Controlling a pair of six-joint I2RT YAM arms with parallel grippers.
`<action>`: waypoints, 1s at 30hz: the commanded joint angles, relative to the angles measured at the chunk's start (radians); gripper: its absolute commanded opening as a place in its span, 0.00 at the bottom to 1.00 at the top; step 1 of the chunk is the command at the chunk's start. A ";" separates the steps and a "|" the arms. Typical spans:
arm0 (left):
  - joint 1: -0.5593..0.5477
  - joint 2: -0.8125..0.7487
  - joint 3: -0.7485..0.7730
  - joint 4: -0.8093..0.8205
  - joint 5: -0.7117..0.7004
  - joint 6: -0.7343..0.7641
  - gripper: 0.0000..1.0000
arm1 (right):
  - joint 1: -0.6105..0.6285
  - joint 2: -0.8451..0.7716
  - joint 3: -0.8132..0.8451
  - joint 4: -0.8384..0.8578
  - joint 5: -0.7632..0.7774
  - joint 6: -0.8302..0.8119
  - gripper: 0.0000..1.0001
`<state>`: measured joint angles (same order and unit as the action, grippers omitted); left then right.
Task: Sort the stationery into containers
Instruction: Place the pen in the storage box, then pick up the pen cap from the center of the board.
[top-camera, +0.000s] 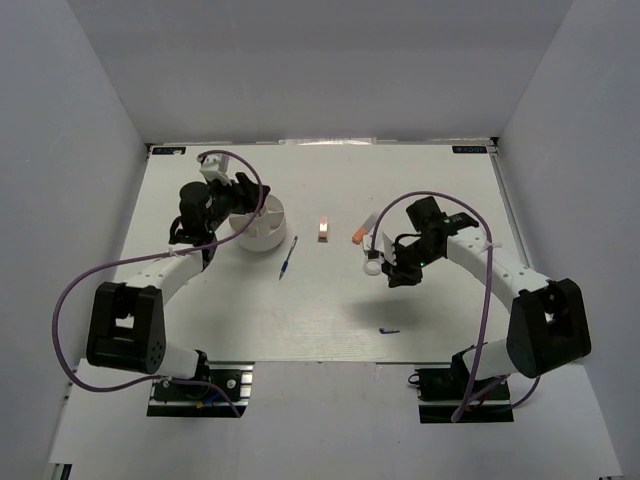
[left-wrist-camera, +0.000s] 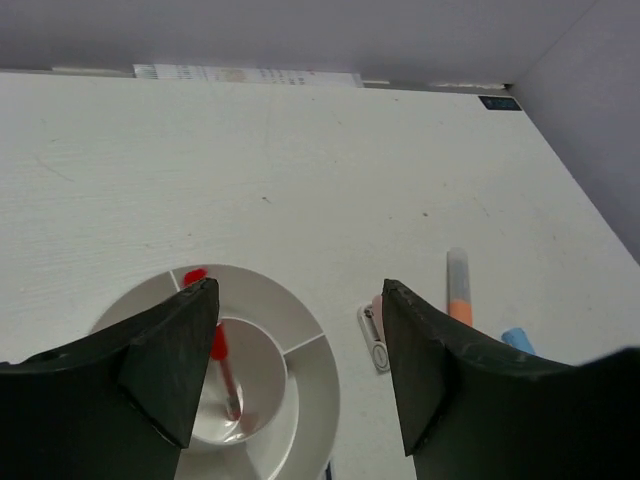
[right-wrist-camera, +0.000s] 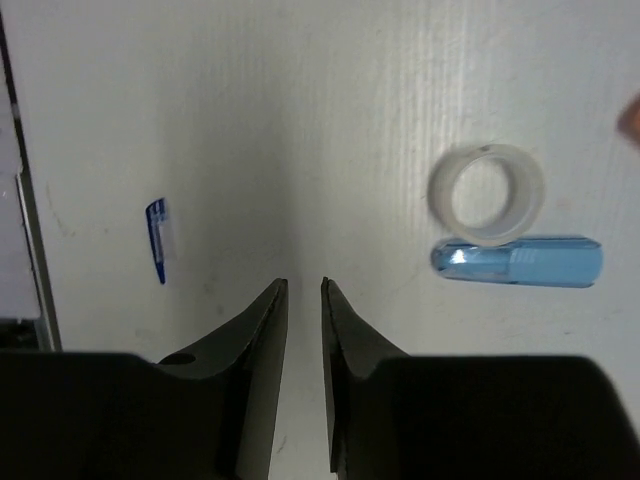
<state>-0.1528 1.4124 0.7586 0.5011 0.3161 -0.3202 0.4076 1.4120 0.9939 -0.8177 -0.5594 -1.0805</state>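
Over toward the far left of the table (top-camera: 330, 305), got the left hand (left-wrist-camera: 297, 290) hanging above the tub (left-wrist-camera: 305, 345), fingers (left-wrist-camera: 170, 350) wide apart and holding nothing, with the red pen (left-wrist-camera: 224, 372) lying in the middle well. Looks finished on that side, so lift straight up and clear the rim before swinging off. Across on the right, seeing the right hand (right-wrist-camera: 302, 285) all but together, just a slit, nothing in it, sitting off to one side of the white ring (right-wrist-camera: 440, 192) and blue eraser (right-wrist-camera: 518, 262), both flat on the table and touching as far as can be told. Guessing one of those next. Spread the fingers first, centre over one, then drop. Keep off the touching edge to avoid nudging the other. Close across the eraser's short side; looks rounded, so might roll. Leave the blue pen (top-camera: 288, 257), clip (top-camera: 323, 229), orange stick (top-camera: 360, 236) and blue cap (top-camera: 390, 331) for later.
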 joint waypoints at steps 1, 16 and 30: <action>-0.004 -0.055 -0.007 0.005 0.060 -0.079 0.77 | 0.011 -0.044 -0.027 -0.106 0.024 -0.183 0.25; -0.004 -0.268 -0.018 -0.078 0.261 -0.146 0.98 | 0.215 -0.076 -0.182 -0.090 0.096 -0.240 0.34; -0.004 -0.406 -0.068 -0.168 0.284 -0.086 0.98 | 0.307 0.047 -0.212 -0.034 0.134 -0.182 0.31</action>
<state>-0.1535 1.0378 0.6926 0.3653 0.5884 -0.4335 0.7052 1.4475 0.8017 -0.8692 -0.4397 -1.2770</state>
